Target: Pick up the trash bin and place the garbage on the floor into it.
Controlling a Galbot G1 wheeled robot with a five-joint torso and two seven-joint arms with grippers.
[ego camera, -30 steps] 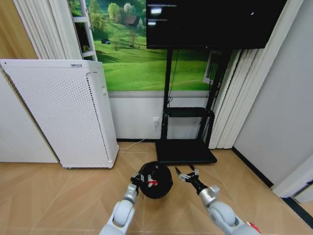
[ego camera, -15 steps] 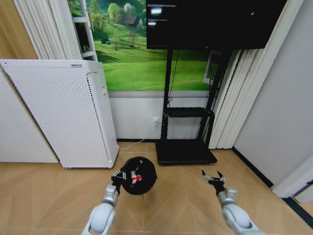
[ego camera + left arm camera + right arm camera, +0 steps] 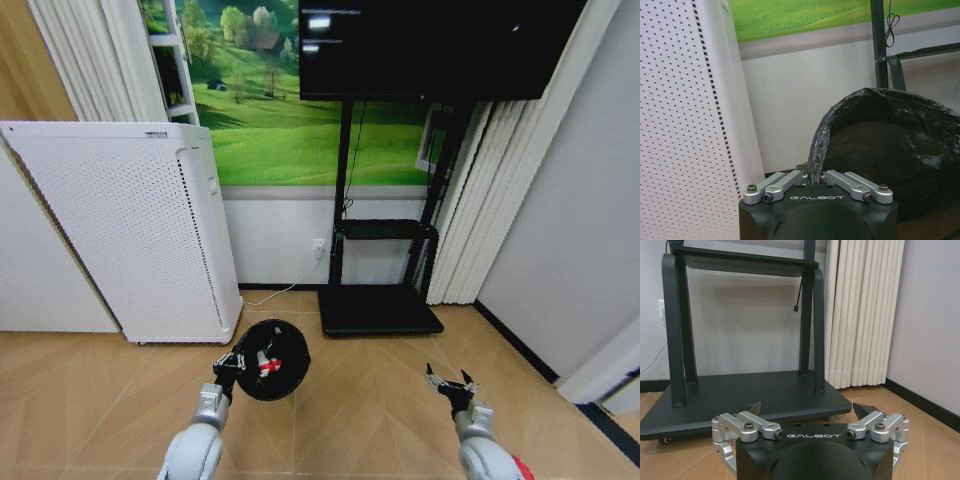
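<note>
Bin-carrying is the step: the left gripper (image 3: 816,181) pinches the trash bin (image 3: 270,358) by its bag-lined rim, red-and-white garbage (image 3: 265,363) (apparently) inside, so steady, level motion seems wise, while the right gripper (image 3: 450,385) hangs spread, empty.

Trash bin (image 3: 270,359) on left hand (image 3: 229,365), right of the appliance (image 3: 130,230).

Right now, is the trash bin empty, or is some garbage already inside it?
Not empty: the trash bin, gripped at its rim by the left gripper, holds a red-and-white wrapper. Other contents: cannot tell.
</note>
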